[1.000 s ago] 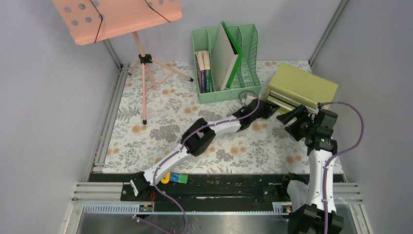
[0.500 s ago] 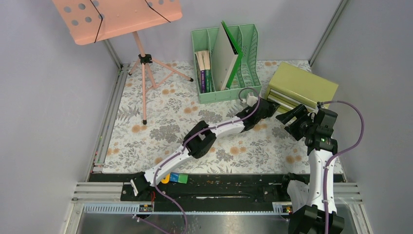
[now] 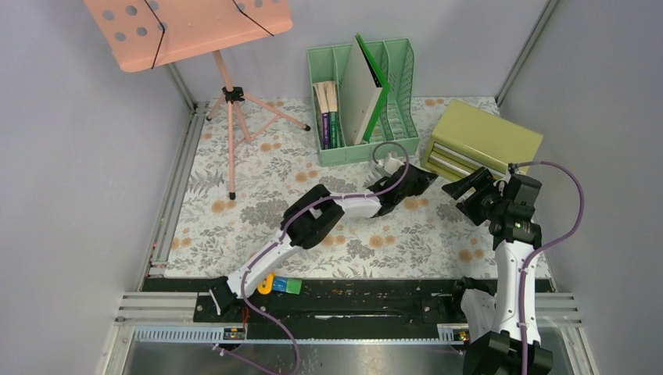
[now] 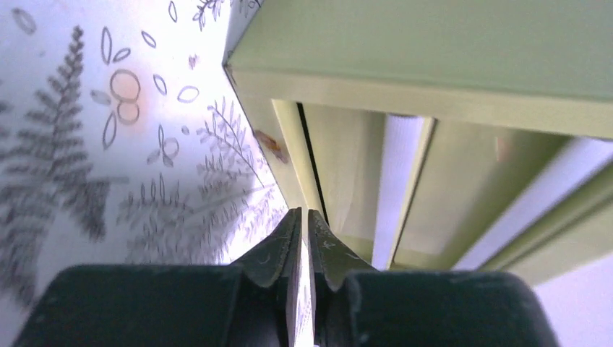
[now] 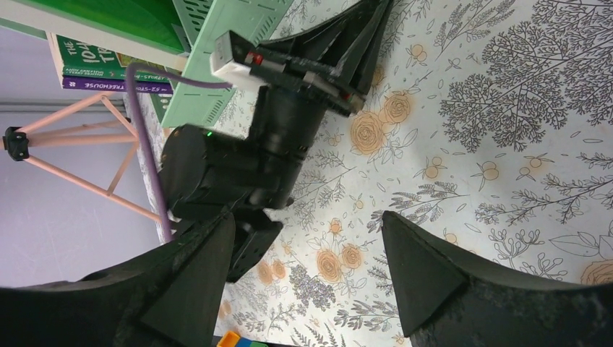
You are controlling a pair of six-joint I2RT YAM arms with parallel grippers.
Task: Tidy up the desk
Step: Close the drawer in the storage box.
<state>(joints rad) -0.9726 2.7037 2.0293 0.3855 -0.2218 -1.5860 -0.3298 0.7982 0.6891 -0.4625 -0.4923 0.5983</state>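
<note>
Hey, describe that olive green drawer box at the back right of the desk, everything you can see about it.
The drawer box is olive-green and boxy, seemingly painted metal, with a plain flat top and stacked drawer fronts edged by pale strips. It sits upright on the floral desk at the right rear, turned at an angle, with its fronts facing near-left. The left hand, shut, points at its front left corner; contact can't be confirmed. Nothing rests on top.

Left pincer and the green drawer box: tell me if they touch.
Cannot tell. The left wrist view shows the shut left pincer right by the front of the drawer box, yet neither contact nor gap is plain; the top view hides it.
</note>
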